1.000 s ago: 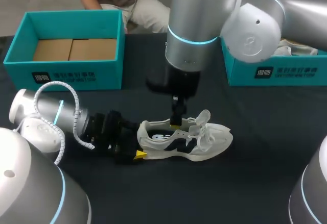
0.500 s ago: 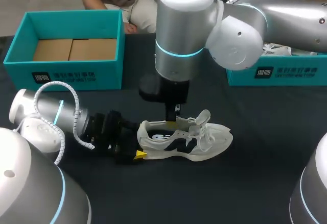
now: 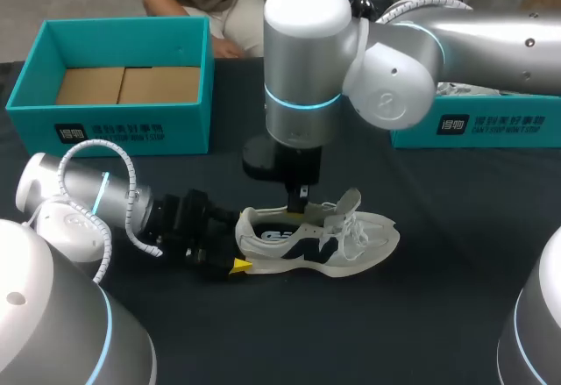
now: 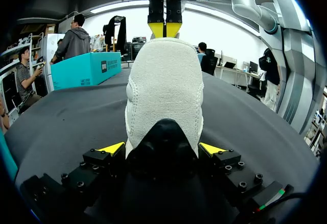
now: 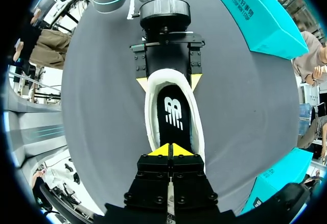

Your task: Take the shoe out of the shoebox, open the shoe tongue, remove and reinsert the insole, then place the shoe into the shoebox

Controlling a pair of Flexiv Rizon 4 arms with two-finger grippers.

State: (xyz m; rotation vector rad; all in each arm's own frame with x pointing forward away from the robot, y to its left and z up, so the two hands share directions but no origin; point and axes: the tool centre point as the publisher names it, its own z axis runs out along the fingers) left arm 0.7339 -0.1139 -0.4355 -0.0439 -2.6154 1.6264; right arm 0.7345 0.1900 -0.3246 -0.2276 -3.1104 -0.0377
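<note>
The shoe (image 3: 355, 243) stands upright on its sole near the middle of the dark bench (image 3: 438, 315), outside both boxes, with its heel to the left and its toe to the right. Our left tool (image 4: 162, 150) lies low at the heel. Its two yellow tips press the heel from the near and far sides, so it is clamped on the shoe. Our right tool (image 5: 171, 150) hangs straight down over the shoe's opening, tips together, and we see nothing between them. The tips sit over the dark insole (image 5: 173, 114), which lies inside the shoe; we cannot tell whether they touch it. The laces (image 3: 349, 218) hang loose. An open teal box (image 3: 131, 126) with a cardboard floor stands at the far left. A second teal box (image 3: 491, 126) stands at the far right, well apart from the shoe.
</note>
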